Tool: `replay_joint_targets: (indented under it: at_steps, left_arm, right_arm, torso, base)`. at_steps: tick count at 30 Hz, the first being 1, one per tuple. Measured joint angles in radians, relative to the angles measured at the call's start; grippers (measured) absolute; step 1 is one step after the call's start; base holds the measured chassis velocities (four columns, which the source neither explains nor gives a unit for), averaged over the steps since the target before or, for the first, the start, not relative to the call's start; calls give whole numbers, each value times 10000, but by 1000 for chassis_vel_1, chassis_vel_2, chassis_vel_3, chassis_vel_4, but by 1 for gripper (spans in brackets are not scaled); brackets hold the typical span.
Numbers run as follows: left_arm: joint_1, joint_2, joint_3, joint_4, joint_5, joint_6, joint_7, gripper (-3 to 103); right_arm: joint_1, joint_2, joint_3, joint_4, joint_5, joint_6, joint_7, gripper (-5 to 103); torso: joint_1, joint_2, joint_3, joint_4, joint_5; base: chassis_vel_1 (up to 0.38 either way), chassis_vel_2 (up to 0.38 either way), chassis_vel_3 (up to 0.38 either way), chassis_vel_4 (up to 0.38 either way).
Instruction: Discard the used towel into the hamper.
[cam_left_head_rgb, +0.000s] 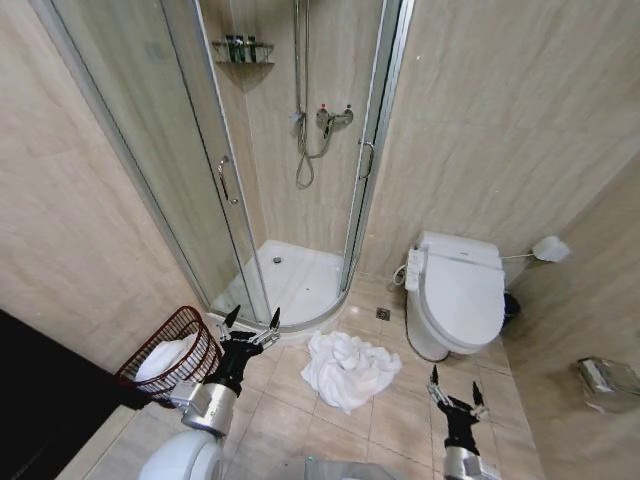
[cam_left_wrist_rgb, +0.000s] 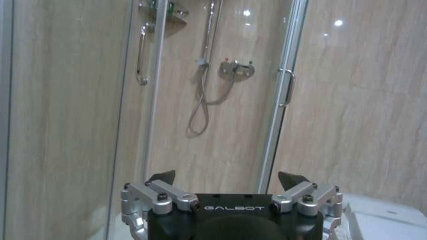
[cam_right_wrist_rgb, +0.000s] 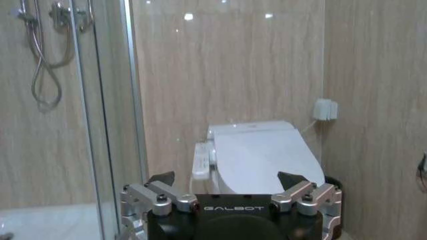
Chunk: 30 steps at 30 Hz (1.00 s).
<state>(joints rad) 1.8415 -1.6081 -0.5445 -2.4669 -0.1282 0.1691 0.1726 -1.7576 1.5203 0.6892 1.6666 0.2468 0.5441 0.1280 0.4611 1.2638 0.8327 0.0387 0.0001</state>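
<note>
- "GALBOT" is printed in pale letters on the black body of both my claws, readable in each wrist view; I can read no other writing.
- My left claw (cam_left_head_rgb: 252, 319) is raised beside the hamper (cam_left_head_rgb: 172, 352), its dark pointed fingertips (cam_left_wrist_rgb: 162, 176) spread wide with nothing between them.
- My right claw (cam_left_head_rgb: 454, 388) hangs low near the toilet (cam_left_head_rgb: 458, 293), jaws likewise wide and empty; the fingertips (cam_right_wrist_rgb: 291, 178) sit on silvery bolted metal brackets.
- The hamper is a round, dark reddish-brown open-weave wire basket on the tiled floor (cam_left_head_rgb: 400, 410), just beside the shower's glass door (cam_left_head_rgb: 190, 170); something white and soft already lies inside it.
- The used towel (cam_left_head_rgb: 345, 367) is a crumpled white heap on the floor, between the hamper and the toilet, in front of the shower tray's curved edge.
- Walls are glossy beige stone-look tile; the toilet is smooth white with its lid shut.
- The head view takes in the towel and hamper; the left wrist view gives the chrome shower hose (cam_left_wrist_rgb: 200, 100) and mixer, while the right wrist view gives the toilet (cam_right_wrist_rgb: 260, 155) and a white wall box (cam_right_wrist_rgb: 326, 109).
</note>
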Motion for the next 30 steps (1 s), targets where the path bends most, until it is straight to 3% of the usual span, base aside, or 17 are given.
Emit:
replay_joint_targets:
  at_steps: [12,30]
  left_arm:
    - [0,0,0,0,0,0,0,100]
    - [0,0,0,0,0,0,0,100]
  right_arm:
    - [-79,-10,26,280,14,16,-134,100]
    - [-73,-5,43,306,-169,95,-125,100]
  torso:
    - [-324,-725,-403,1,-2]
    - [-590,-1312,-724,1,-1]
  base:
    - [0,0,0,0]
    - [-44,-52,-42,-43]
